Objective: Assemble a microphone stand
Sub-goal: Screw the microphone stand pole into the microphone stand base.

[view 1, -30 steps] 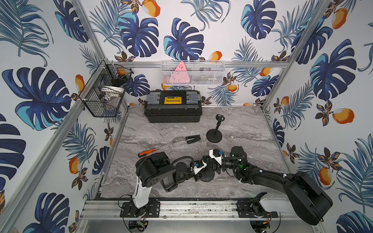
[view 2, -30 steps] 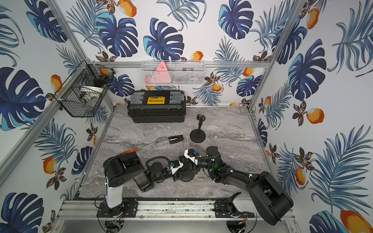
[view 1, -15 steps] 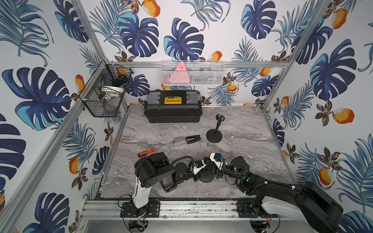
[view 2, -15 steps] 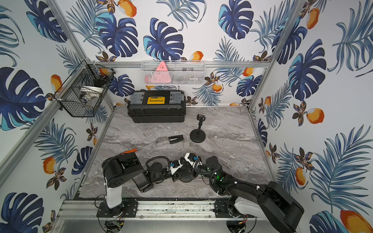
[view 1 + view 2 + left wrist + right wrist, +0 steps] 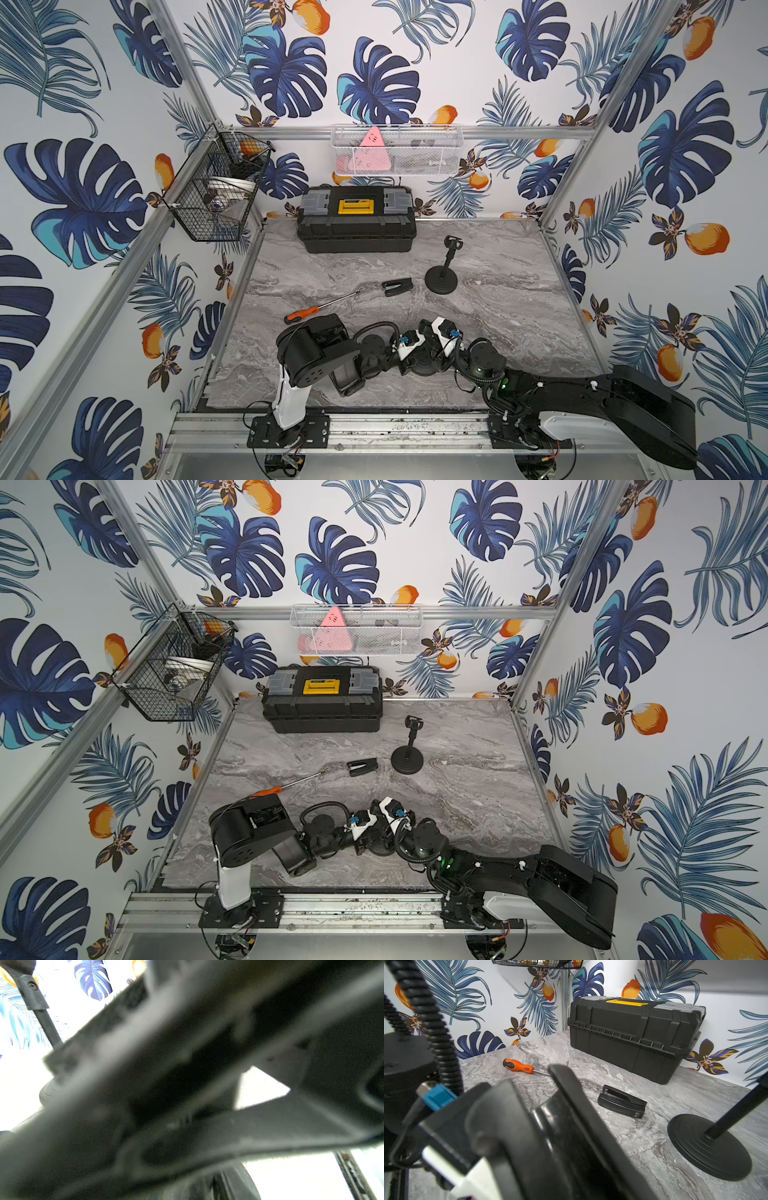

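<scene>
Both arms lie low along the front edge of the table [image 5: 498, 299], just behind the rail [image 5: 395, 428], and their heads meet near the front middle. The left gripper [image 5: 412, 360] and right gripper [image 5: 433, 354] crowd over a dark round thing [image 5: 422, 368]. I cannot tell what it is, but both pincers are partly open. The left wrist view is a dark blur, and the right wrist view shows a finger [image 5: 571, 1095] against a glossy black curve. Bare top runs from the grippers back toward the stand [image 5: 443, 279] and out to the right side frame.

The top is grey veined marble. The walls carry blue leaves and orange fruit. A black toolbox [image 5: 356, 224] sits against the back wall. A wire basket [image 5: 216, 195] hangs at the back left post, and a mesh basket [image 5: 397, 149] on the back wall holds a pink triangle [image 5: 368, 153].

The stand is upright right of the middle, well apart from both grippers. It is all black, with a ridged round base, a thin pole and a small holder on top. A black stapler [image 5: 397, 286] lies flat just left of its base. An orange-handled screwdriver [image 5: 322, 305] lies further left, its tip toward the stapler.
</scene>
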### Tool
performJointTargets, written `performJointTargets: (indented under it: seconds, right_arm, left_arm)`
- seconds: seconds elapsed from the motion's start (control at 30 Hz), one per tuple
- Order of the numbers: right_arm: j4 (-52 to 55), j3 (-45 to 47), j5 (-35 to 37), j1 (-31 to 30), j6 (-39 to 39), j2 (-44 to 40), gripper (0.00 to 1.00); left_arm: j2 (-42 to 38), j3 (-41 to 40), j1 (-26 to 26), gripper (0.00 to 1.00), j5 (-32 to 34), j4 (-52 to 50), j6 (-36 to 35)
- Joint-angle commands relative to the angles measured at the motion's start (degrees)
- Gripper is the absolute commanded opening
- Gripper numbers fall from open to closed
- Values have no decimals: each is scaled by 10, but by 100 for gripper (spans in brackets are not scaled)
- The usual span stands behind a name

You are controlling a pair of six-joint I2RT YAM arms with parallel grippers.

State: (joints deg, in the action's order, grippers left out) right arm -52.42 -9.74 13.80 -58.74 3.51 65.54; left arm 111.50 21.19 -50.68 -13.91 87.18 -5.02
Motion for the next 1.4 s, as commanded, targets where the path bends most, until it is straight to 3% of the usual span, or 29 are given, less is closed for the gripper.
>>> performJointTargets:
  seconds: [0.0, 0.07, 0.1, 0.27, 0.37, 0.53, 0.73, 0.83, 0.93, 1.13, 1.37]
  right_arm:
    - [88, 4, 40, 2, -2, -35, 48]
    - [134, 4, 23, 8, 7, -82, 66]
    - [157, 3, 14, 12, 9, -104, 68]
    - [252, 7, -88, 65, 7, -215, 71]
    - [251, 16, -201, 144, -5, -231, 68]
    - [192, 2, -380, 255, -23, -148, 59]
    - [153, -46, -471, 284, 8, -29, 65]
    - [190, -91, -534, 289, 37, 18, 66]
    - [221, -128, -555, 289, 62, 58, 66]
    - [177, -136, -585, 289, 77, 97, 64]
    - [177, -150, -616, 287, 87, 120, 51]
  left_arm:
    - [3, 5, 3, 36, 24, 10, -3]
    - [6, 7, 9, 35, 31, 10, 3]
    - [7, 9, 13, 35, 32, 10, 5]
    - [7, 14, 34, 35, 23, 10, 10]
    - [1, 10, 36, 35, 13, 7, 5]
    - [0, 0, 37, 35, 3, 9, 2]
    - [-6, -5, 37, 36, -3, 9, 0]
    - [-9, -5, 38, 37, -14, 4, 1]
    - [-9, -7, 38, 37, -21, 8, 3]
    - [-1, -4, 38, 37, -34, 9, 4]
    - [6, 4, 38, 38, -52, 5, 8]
